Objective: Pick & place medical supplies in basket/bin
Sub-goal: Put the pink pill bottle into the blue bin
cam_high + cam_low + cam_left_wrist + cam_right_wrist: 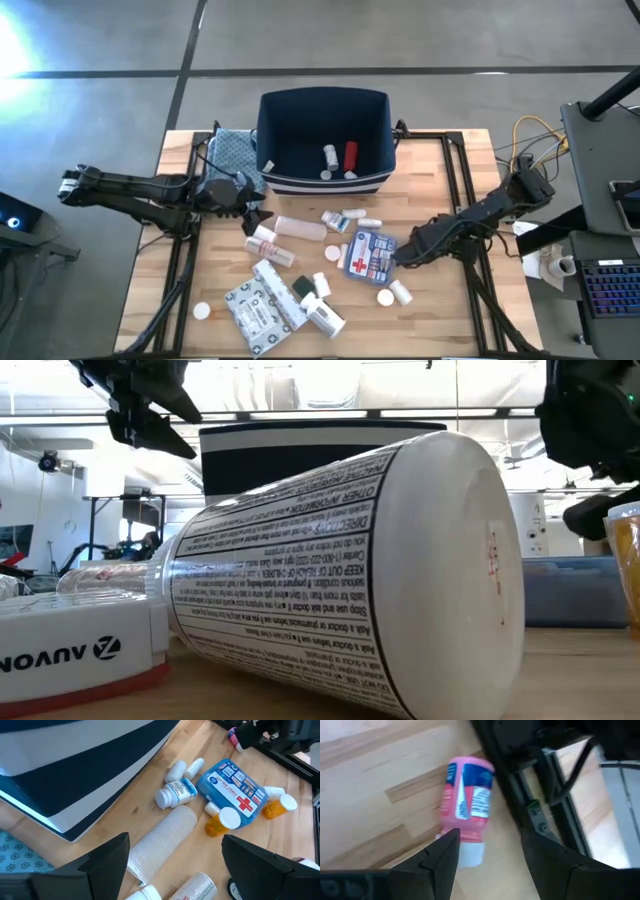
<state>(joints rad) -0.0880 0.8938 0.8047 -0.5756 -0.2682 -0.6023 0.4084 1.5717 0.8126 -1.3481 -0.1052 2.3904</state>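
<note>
Two bottles lie inside the bin point(322, 140) at the upper centre of the high view — a white one point(329, 156) and a red one point(350, 154), side by side on its floor. A blue cloth point(232, 155) sits just left of the bin.

Most supplies are scattered on the table point(440, 320) below the bin. The first-aid box point(370, 254) lies flat right of centre, with a white-capped amber bottle and a small white item point(393, 293) near its lower right corner. A whitish bandage roll lies left of centre, and grey-white packets point(258, 305) sit in the lower left, a white bottle point(324, 316) beside them.

The left gripper point(256, 218) hangs at centre left, near the roll, its fingers point(100, 867) spread with nothing between them. Its wrist view looks past them at the bin's wall, the roll and the box.

The right gripper point(399, 256) is at the box's right edge. Its fingers point(442, 855) stand apart and empty in the wrist view, where a pink bottle point(465, 802) lies on the wood just beyond them — whether they touch it cannot be told.

In the low view a big white printed bottle point(350, 570) on its side fills the frame.
</note>
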